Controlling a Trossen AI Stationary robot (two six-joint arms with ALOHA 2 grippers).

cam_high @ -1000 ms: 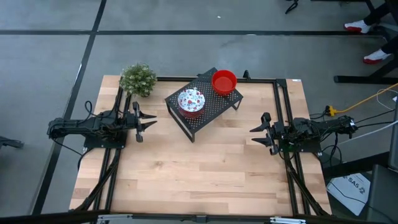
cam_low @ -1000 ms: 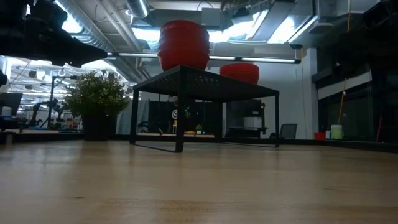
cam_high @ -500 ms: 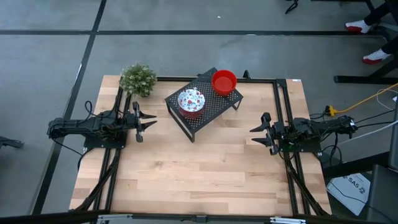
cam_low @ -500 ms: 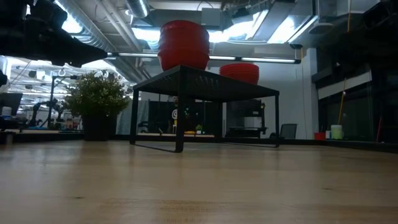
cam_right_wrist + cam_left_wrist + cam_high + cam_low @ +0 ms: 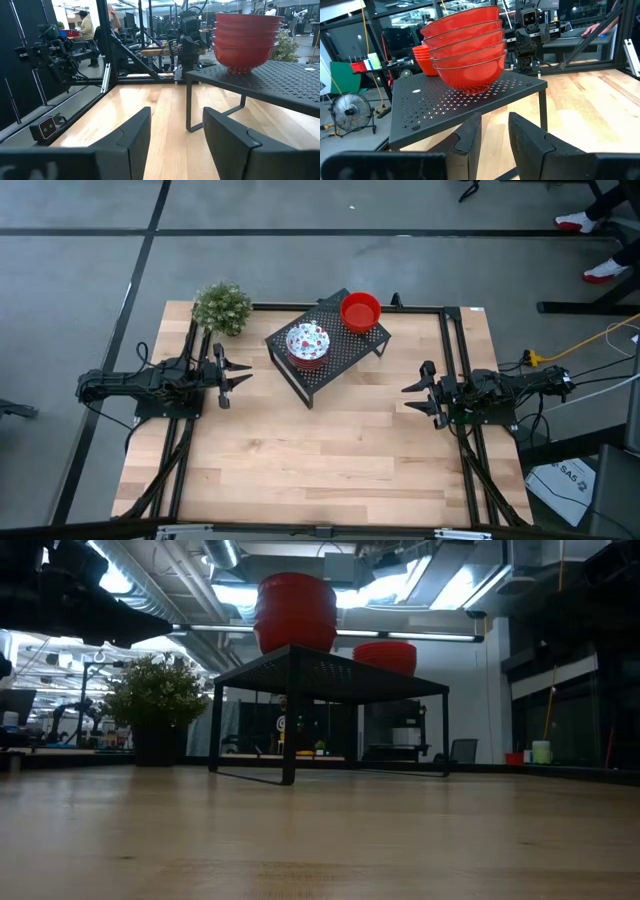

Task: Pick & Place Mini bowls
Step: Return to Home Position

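Two stacks of mini bowls stand on the black mesh rack (image 5: 325,352) at the table's middle-far part. One stack (image 5: 308,342) shows a white, red-speckled inside from above; the other stack (image 5: 360,311), plain red, stands at the rack's far right corner. In the low view the taller stack (image 5: 295,612) is on the left and the shorter stack (image 5: 385,656) on the right. My left gripper (image 5: 240,373) is open, left of the rack, pointing at it; its wrist view shows the near stack (image 5: 465,47). My right gripper (image 5: 410,397) is open, right of the rack; a stack (image 5: 247,42) shows ahead.
A small green potted plant (image 5: 222,306) stands at the far left, beside the rack. The rack rests on thin legs (image 5: 288,725) with open space beneath. Bare wooden tabletop (image 5: 320,460) spreads across the near half. Black frame rails (image 5: 455,350) run along the table's sides.
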